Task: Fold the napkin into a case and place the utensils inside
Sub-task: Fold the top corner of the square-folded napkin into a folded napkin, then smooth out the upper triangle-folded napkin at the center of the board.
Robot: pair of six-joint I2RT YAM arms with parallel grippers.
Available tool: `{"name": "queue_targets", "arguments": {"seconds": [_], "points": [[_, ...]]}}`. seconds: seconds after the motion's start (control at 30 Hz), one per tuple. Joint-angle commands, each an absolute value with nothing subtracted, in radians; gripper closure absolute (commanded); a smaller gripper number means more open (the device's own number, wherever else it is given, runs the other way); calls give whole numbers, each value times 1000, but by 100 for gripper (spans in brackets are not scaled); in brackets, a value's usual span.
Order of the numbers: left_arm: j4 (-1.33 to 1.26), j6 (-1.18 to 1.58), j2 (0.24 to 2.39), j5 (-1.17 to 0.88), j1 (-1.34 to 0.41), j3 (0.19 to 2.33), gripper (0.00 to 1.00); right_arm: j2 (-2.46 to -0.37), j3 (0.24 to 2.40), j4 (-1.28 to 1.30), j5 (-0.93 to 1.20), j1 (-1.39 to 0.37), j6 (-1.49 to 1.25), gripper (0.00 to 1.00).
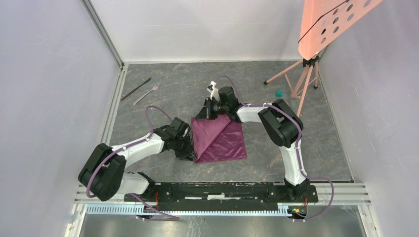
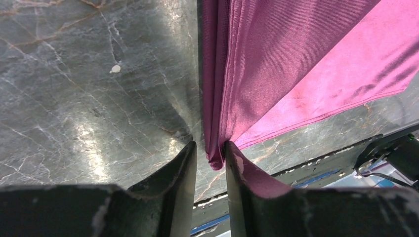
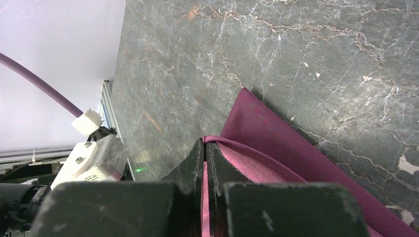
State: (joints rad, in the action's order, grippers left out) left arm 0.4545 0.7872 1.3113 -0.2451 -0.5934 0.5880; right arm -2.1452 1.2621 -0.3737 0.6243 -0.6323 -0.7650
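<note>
Plum-purple fabric napkin (image 1: 222, 140) mid-table, partly folded under a diagonal flap. Far corner clamped tight in right gripper (image 3: 204, 148), near-left corner between left gripper's closing fingers, likely to keep layers taut for folding. Silver metal fork (image 1: 146, 93) and slim dark knife (image 1: 137, 88) far-left, close together. Grey marbled table (image 1: 296, 128) rightward.

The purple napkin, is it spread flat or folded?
Folded, partway. The napkin shows a diagonal crease with one layer lying over another. The left pincer is closing around a doubled edge and the right pincer pinches another.
</note>
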Motion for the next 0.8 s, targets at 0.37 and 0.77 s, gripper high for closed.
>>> {"name": "queue_targets", "arguments": {"seconds": [0.37,0.77], "points": [[409,741,1305,-255,-592,567,66,-2108,1337,-256,598,-611,-644,57],[590,694,1172,-204,-577,725,43,-1848,1208,-53,556,-533,-406,30]]}}
